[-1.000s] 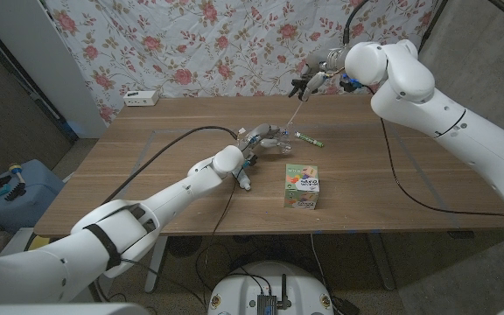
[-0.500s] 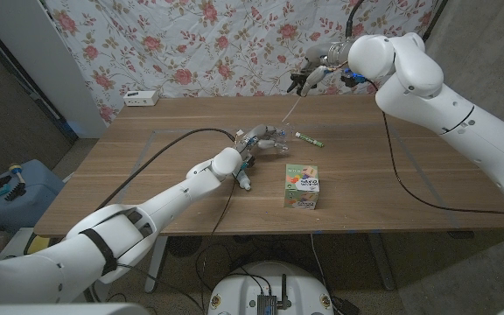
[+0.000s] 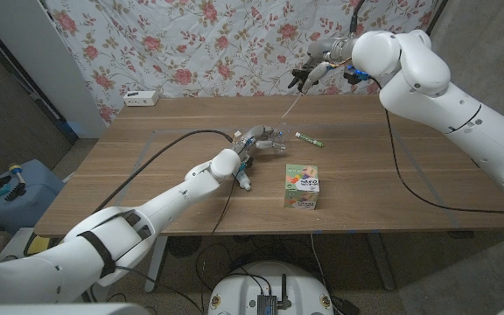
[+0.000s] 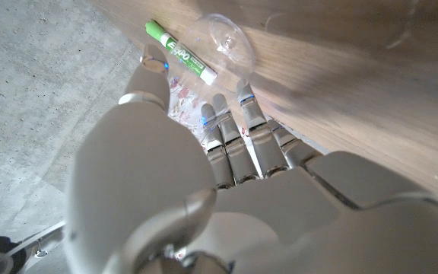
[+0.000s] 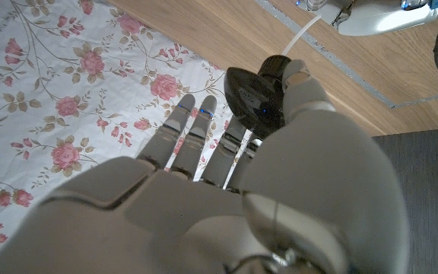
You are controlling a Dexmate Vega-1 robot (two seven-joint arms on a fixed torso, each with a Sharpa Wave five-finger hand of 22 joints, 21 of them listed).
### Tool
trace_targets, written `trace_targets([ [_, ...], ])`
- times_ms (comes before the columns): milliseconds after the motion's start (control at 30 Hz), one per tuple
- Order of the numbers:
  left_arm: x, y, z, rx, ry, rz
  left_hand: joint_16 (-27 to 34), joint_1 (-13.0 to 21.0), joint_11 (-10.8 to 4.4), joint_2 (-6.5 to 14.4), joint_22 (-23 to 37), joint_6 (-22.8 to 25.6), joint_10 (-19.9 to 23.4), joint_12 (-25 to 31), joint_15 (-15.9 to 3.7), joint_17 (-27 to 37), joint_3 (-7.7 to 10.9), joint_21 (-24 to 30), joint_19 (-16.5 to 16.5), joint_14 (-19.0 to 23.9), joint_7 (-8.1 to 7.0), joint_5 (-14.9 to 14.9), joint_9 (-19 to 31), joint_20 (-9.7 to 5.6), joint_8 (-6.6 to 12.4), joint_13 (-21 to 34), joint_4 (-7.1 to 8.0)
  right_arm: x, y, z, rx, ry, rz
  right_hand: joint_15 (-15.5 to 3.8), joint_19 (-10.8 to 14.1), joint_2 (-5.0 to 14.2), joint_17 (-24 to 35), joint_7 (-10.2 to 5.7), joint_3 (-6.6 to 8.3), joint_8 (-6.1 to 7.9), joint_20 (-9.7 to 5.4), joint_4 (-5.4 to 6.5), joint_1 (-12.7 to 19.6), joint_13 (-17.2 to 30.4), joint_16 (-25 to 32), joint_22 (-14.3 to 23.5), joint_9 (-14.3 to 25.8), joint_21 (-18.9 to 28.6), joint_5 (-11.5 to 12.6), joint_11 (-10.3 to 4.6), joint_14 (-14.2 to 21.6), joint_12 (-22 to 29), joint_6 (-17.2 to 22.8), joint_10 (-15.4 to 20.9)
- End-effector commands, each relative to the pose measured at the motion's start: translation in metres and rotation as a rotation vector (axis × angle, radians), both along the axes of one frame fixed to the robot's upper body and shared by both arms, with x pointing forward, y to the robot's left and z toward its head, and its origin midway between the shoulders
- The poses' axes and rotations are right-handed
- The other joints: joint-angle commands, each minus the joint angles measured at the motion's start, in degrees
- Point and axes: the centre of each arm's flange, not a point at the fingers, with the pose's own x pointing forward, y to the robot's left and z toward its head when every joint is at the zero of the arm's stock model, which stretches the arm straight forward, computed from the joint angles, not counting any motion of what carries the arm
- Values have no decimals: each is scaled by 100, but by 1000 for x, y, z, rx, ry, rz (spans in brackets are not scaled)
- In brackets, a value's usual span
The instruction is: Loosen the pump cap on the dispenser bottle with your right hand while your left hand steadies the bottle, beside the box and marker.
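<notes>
My left hand [image 3: 250, 144] grips the clear dispenser bottle [image 3: 268, 140] low over the middle of the table; whether the bottle touches the wood I cannot tell. In the left wrist view the bottle's clear round end [image 4: 226, 34] shows past my fingers [image 4: 238, 144], beside the green marker [image 4: 179, 53]. My right hand [image 3: 315, 72] is raised near the table's far edge and pinches the black pump cap [image 5: 253, 95]. The pump's thin white tube [image 3: 290, 107] hangs free, clear of the bottle. The marker [image 3: 310, 138] lies right of the bottle. The colourful box [image 3: 303, 185] stands nearer me.
A white power strip [image 3: 141, 98] lies at the table's far left corner. A black cable [image 3: 169, 147] runs across the wood to my left arm. A floral cloth [image 3: 191, 44] hangs behind the table. A blue crate [image 3: 11, 188] sits on the floor at the left.
My right hand has risen a little and drawn back with the pump cap and tube. My left hand and the bottle have hardly moved.
</notes>
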Motion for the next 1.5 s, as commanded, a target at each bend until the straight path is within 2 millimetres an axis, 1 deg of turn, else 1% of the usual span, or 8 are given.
trace_targets([
  [33,3,4,-7,-29,11,-7,-8,-498,-322,664,13,420,326,-27,-483,6,384,11,56,-21,-131,21,24,-353,-3,1255,367,12,-17,-2,24,-34,-108,-931,17,43,15,11,-2,-6,32,31,-4,30,-24,11,17,-10,8,-75,69,33,40,118],
  [400,5,13,-12,-38,33,7,-84,-668,-305,555,18,120,83,-263,-496,-73,378,1,20,-213,-189,9,-22,-307,-202,1104,417,32,-25,-14,33,-43,-192,-918,21,26,-3,11,3,-20,36,46,-45,36,-48,11,17,-7,8,-75,76,19,44,115],
  [600,5,21,-20,-50,65,33,-131,-810,-273,449,23,-189,-113,-471,-543,-110,371,8,-2,-458,-283,-1,-84,-302,-425,920,433,41,-30,-23,40,-47,-235,-929,25,35,-8,11,19,-27,29,48,-49,41,-55,11,17,-5,13,-75,88,13,47,114],
  [767,5,28,-26,-45,84,61,-155,-886,-261,386,26,-302,-241,-568,-586,-124,354,10,-12,-594,-294,-15,-110,-302,-503,821,442,48,-33,-28,48,-47,-258,-932,29,37,-3,12,16,-28,25,47,-47,48,-48,11,18,-3,12,-75,100,15,56,121],
  [1000,4,36,-30,-36,96,95,-180,-997,-242,337,30,-455,-480,-694,-542,-138,355,12,-44,-916,-314,-36,-150,-291,-586,609,458,58,-39,-37,51,-56,-306,-930,37,35,0,11,11,-34,18,44,-47,51,-44,11,18,-1,9,-75,108,9,58,120],
  [1233,3,40,-34,-26,106,115,-152,-1065,-234,337,33,-714,-682,-739,-527,-143,373,5,-111,-979,-324,-46,-171,-234,-653,448,467,67,-47,-46,90,-54,-335,-928,41,41,0,12,19,-45,20,48,-55,56,-43,11,19,0,10,-73,134,0,54,113],
  [1367,4,42,-36,-28,118,124,-171,-1104,-209,301,35,-844,-807,-746,-530,-149,372,7,-142,-1111,-269,-61,-184,-213,-658,329,457,72,-51,-52,109,-47,-348,-925,49,37,-4,11,23,-49,14,50,-63,60,-47,11,19,3,11,-73,142,-1,55,113],
  [1500,4,44,-36,-26,125,129,-167,-1116,-219,288,35,-868,-829,-743,-525,-151,369,4,-159,-1125,-268,-66,-187,-211,-655,298,455,75,-53,-56,126,-43,-353,-934,55,38,-3,12,26,-53,13,47,-59,64,-45,11,19,4,11,-73,151,-1,54,116],
])
